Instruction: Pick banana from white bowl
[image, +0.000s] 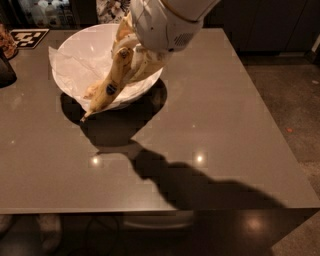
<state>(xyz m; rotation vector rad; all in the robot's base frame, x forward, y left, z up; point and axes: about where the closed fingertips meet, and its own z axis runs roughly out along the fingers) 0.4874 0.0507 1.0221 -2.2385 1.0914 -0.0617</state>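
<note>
The white bowl (75, 47) stands at the back left of the grey table, with a crinkled white paper sheet (62, 62) lying in it. The banana (109, 86), yellow with brown freckles and a dark blue sticker, hangs slanted over the bowl's front rim, its lower tip pointing down-left. My gripper (127, 52) comes in from above at the bowl's right side and is shut on the banana's upper end. The white wrist housing hides the bowl's right rim.
A black-and-white marker tag (30, 37) lies at the table's back left corner. A dark object (6, 72) stands at the left edge. The table's right edge (280, 135) drops to the floor. The arm's shadow falls across the table's front.
</note>
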